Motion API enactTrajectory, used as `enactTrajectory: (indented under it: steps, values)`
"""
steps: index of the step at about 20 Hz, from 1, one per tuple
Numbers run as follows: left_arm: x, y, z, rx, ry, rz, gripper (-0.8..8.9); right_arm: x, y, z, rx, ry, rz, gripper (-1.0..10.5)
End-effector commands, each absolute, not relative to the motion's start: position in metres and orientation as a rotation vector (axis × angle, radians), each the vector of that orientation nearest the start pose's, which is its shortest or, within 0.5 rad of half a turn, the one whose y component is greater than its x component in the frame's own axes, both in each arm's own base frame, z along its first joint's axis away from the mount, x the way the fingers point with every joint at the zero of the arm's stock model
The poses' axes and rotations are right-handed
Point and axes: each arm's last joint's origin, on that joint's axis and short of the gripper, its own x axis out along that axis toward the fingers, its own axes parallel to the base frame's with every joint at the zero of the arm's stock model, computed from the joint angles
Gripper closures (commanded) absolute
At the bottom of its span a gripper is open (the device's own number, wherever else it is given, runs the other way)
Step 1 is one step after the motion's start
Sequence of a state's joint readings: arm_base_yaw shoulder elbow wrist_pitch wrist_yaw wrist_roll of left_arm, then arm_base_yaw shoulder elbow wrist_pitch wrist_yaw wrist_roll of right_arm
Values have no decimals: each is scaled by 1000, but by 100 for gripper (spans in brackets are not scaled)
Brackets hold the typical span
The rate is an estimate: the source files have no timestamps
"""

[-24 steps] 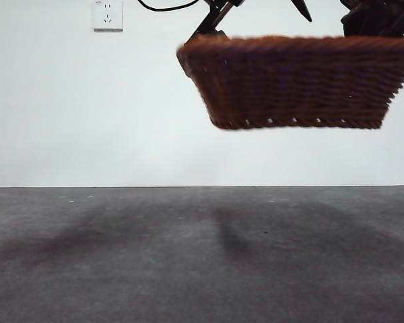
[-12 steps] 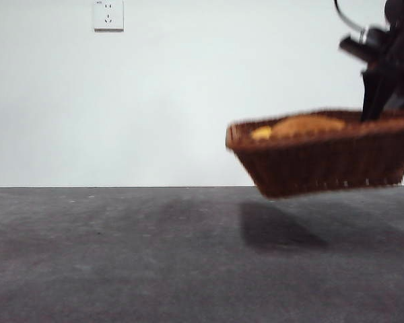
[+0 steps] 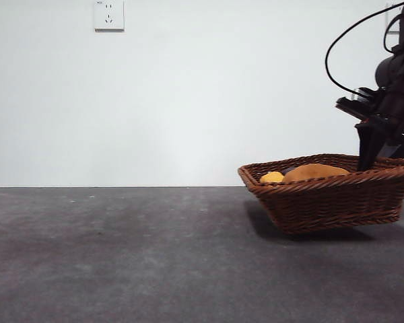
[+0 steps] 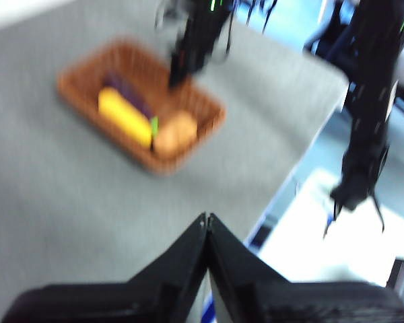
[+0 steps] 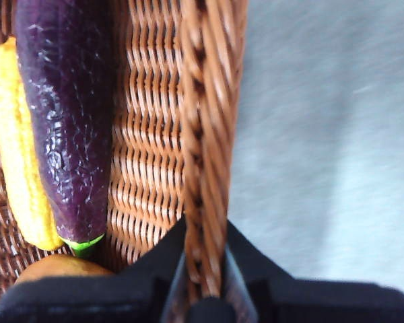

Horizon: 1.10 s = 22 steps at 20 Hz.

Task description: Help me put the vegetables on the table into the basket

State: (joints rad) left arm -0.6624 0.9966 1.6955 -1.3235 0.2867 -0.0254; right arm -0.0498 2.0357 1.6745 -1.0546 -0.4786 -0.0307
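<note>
Right gripper (image 5: 205, 286) clenched on rim of basket (image 3: 330, 198) holding eggplant (image 5: 67, 114), corn (image 5: 17, 161), potato (image 3: 316, 171); left gripper (image 4: 207, 225) closed, empty.

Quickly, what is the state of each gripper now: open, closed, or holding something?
Left gripper: closed, holding nothing, away from the basket.
Right gripper: closed on the braided rim of the brown woven wicker basket.

One basket (image 3: 330, 198), three vegetables (image 4: 145, 121), two hands (image 5: 205, 269).
</note>
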Motion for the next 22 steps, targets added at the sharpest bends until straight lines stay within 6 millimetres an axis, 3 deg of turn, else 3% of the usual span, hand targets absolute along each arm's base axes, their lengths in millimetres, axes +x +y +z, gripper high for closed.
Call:
enactTrajectory:
  steps: [1, 6, 9, 10, 12, 14, 15, 19, 22]
  values:
    - [77, -70, 454, 89, 718, -892, 818, 408, -11, 206, 348, 1380, 405, 955]
    - [78, -71, 447, 72, 751, -878, 818, 416, -10, 169, 386, 1455, 438, 955]
    - [77, -71, 447, 69, 751, -877, 818, 417, -11, 165, 348, 1458, 450, 944]
    - [77, -71, 447, 68, 751, -878, 818, 417, -11, 167, 329, 1458, 433, 901]
    - [76, -70, 448, 66, 746, -878, 818, 417, -13, 172, 300, 1479, 395, 523]
    - [72, -66, 449, 58, 733, -879, 818, 415, -13, 184, 285, 1479, 368, 305]
    - [69, -64, 450, 55, 722, -880, 818, 413, -13, 193, 279, 1466, 363, 279]
    - [49, -49, 454, 40, 652, -892, 818, 395, -12, 250, 263, 1337, 336, 282]
    - [35, -38, 456, 19, 605, -897, 818, 367, -10, 304, 241, 1212, 326, 285]
